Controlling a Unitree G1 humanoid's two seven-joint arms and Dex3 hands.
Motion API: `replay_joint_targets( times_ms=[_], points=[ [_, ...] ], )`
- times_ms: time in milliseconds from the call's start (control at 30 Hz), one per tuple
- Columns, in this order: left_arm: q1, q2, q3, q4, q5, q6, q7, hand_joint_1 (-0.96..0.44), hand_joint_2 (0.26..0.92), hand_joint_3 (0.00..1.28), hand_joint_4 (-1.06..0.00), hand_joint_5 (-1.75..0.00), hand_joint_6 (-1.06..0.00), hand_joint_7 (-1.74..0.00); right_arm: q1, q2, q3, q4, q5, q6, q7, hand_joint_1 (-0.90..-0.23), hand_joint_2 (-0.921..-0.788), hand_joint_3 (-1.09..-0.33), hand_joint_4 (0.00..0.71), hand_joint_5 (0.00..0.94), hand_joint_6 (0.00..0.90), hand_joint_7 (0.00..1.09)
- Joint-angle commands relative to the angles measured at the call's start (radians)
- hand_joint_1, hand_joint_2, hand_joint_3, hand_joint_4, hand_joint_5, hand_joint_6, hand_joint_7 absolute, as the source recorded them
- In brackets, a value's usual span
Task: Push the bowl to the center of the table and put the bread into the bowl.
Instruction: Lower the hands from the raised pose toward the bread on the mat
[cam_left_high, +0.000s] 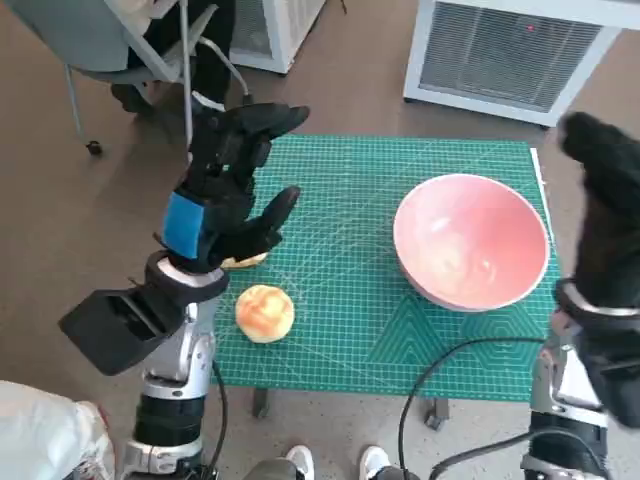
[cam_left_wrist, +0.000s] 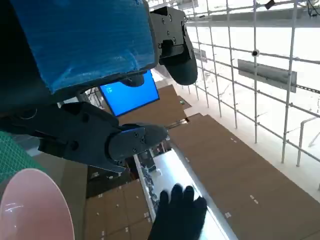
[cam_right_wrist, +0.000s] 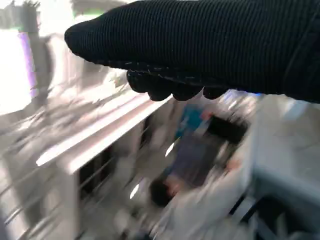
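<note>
- Green cutting mat covers the tabletop (cam_left_high: 400, 200), and its grid lines run to all edges that we see in the head view.
- Pink bowl (cam_left_high: 470, 240) stands upright on the right part of the tabletop, near the right edge and not in the middle; it holds nothing. In the left wrist view we see a large part of it, its inside too.
- Our left hand (cam_left_high: 225, 190), black with blue tape on the back, is raised above the left part of the tabletop. Its fingers are spread apart and nothing is between them.
- Our right hand (cam_left_high: 605, 190) in the black knitted glove is lifted beside the right edge of the tabletop, just beside the bowl. If its fingers are spread or curled, we cannot tell; the right wrist view is blurred.
- Round golden bread (cam_left_high: 265, 312) lies near the front left corner, well apart from the bowl.
- A second pale piece (cam_left_high: 243, 262) shows only partly under the left hand; what it is, we cannot tell.
</note>
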Motion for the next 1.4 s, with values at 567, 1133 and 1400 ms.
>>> replay_joint_targets(
  times_ms=[567, 1133, 1400],
  points=[
    [0.006, 0.003, 0.007, -0.027, -0.025, 0.02, 0.007, -0.28, 0.847, 0.55, 0.0, -0.9, 0.0, -1.1, -0.147, -0.084, -0.085, 0.671, -0.002, 0.037, -0.147, -0.332, -0.921, -0.524, 0.429, 0.001, 0.208, 0.51],
    [0.014, 0.019, 0.012, -0.043, -0.027, 0.026, 0.005, -0.28, 0.849, 0.54, -0.01, -0.9, 0.0, -1.1, -0.204, -0.022, -0.082, 0.854, 0.019, 0.192, -0.094, -0.275, -0.921, -0.52, 0.437, 0.005, 0.222, 0.49],
    [0.02, 0.026, 0.017, -0.05, -0.027, 0.025, 0.003, -0.28, 0.851, 0.54, -0.01, -0.9, 0.0, -1.1, -0.228, 0.009, -0.075, 0.877, 0.007, 0.248, -0.087, -0.24, -0.921, -0.544, 0.436, 0.003, 0.227, 0.5]
  ],
)
